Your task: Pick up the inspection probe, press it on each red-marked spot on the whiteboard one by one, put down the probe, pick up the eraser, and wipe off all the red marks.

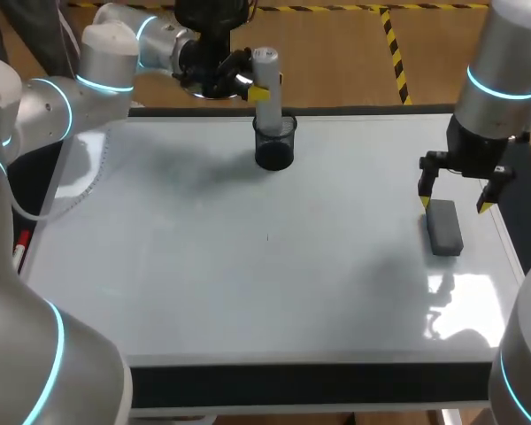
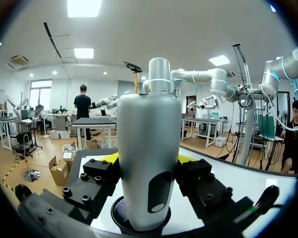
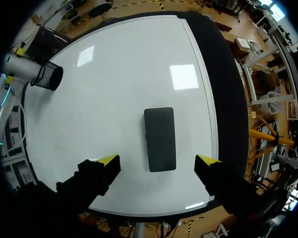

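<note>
Your left pincer [image 1: 260, 88] is at the far edge of the table, coming in sideways so that its fingers flank the silver-grey, bottle-shaped inspection probe [image 1: 265, 66]. In the left wrist view both fingers look pressed against the probe's sides, so treat this pincer as clamped on it. The probe stands upright with its lower end inside the black mesh cup [image 1: 275, 142]. The cup serves as its holder, keeping it vertical and easy to take from the side.

In front of the cup lies the glossy white whiteboard [image 1: 203, 266] that covers the table. You will not find clear red marks on it in these views. There is only a tiny dark speck [image 1: 267, 236] near the middle, too small to tell its colour. So you cannot judge from here how far the pressing or wiping has got.

Further right, the dark grey, rectangular block eraser [image 3: 159, 139] lies flat on the board near its right edge. Your right pincer [image 1: 454, 205] hangs directly above it, pointing straight down. Its fingers are spread wide and hold nothing. The yellow tips sit on either side of the eraser's narrow width, clear of it. That alignment suits a straight descent to grip across the short side.
</note>
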Robot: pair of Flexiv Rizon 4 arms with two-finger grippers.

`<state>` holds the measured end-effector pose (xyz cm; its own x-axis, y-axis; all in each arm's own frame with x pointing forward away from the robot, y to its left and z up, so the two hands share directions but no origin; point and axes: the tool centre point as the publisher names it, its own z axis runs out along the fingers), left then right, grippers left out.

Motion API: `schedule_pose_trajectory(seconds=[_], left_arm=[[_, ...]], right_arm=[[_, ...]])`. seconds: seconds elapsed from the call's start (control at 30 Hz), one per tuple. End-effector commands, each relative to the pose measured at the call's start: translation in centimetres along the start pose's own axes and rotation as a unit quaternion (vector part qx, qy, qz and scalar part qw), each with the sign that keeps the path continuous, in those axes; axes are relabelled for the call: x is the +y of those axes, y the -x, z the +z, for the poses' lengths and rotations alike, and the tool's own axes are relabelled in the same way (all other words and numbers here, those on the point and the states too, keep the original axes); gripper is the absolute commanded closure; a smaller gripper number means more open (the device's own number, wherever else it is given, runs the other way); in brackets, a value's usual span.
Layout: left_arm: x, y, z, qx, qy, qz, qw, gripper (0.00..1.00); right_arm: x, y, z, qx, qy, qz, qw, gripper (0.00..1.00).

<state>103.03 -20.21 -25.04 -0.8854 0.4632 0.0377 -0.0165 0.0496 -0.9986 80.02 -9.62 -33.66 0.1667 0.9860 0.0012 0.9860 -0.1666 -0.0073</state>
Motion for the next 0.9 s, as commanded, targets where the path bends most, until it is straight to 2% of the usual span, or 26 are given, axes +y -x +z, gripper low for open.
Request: schedule_pose_trajectory(seconds=[0.03,0.6,0.73,0.9], left_arm=[[0.7,0.8,-0.2,0.071,-0.005,-0.001,0.997,1.0],[2.6,0.3,1.0,0.061,0.008,-0.008,0.998,1.0],[3.0,0.1,1.0,0.04,0.017,-0.009,0.999,1.0],[3.4,0.1,1.0,0.033,0.026,-0.01,0.999,1.0]], right_arm=[[-0.1,0.1,-0.1,0.0,0.0,0.0,1.0,0.0],[-0.1,0.1,-0.1,0.0,0.0,0.0,1.0,0.0],[-0.1,0.1,-0.1,0.0,0.0,0.0,1.0,0.0],[-0.1,0.1,-0.1,0.0,0.0,0.0,1.0,0.0]])
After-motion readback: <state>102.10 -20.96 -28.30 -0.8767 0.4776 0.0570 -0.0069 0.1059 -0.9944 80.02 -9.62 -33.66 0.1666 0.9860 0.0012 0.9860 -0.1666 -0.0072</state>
